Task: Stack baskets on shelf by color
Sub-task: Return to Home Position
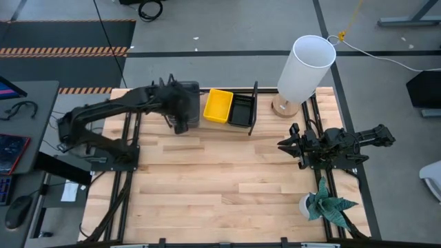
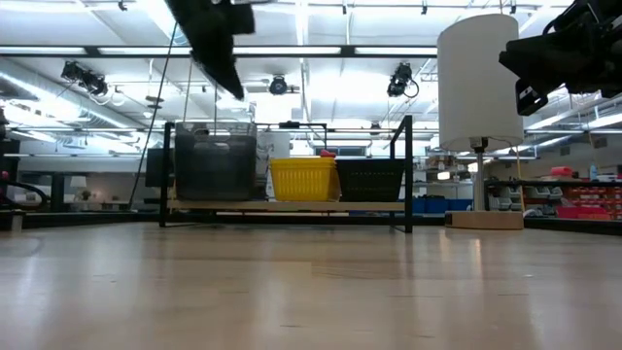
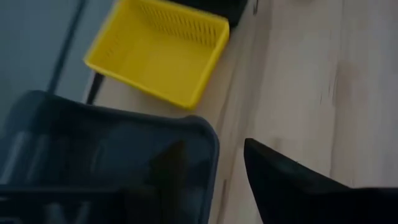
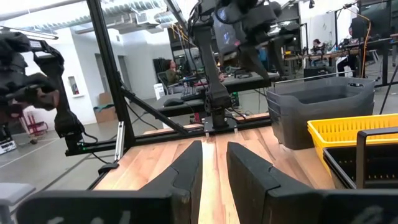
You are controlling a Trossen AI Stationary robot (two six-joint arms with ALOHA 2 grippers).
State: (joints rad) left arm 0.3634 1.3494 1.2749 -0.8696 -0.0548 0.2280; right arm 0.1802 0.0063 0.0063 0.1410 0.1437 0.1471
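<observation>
On the shelf [image 2: 292, 205] at the table's far side stand a stack of smoky grey baskets [image 2: 216, 160], a yellow basket [image 2: 302, 179] and a black basket [image 2: 370, 179], side by side on their bottoms. My left gripper [image 3: 214, 146] hangs open above the grey stack [image 3: 106, 155], over its corner next to the yellow basket [image 3: 158, 56], and is clear of it in the low view [image 2: 228, 83]. My right gripper [image 4: 214, 168] waits at the table's right side [image 1: 289, 145]. Its fingers stand slightly apart with nothing between them.
A white lamp [image 1: 306, 65] on a wooden foot stands just right of the shelf's black wire end frame [image 1: 253, 109]. A small potted plant [image 1: 324, 207] sits at the near right. Bare slatted tabletop [image 1: 220, 186] stretches from the shelf to the near edge.
</observation>
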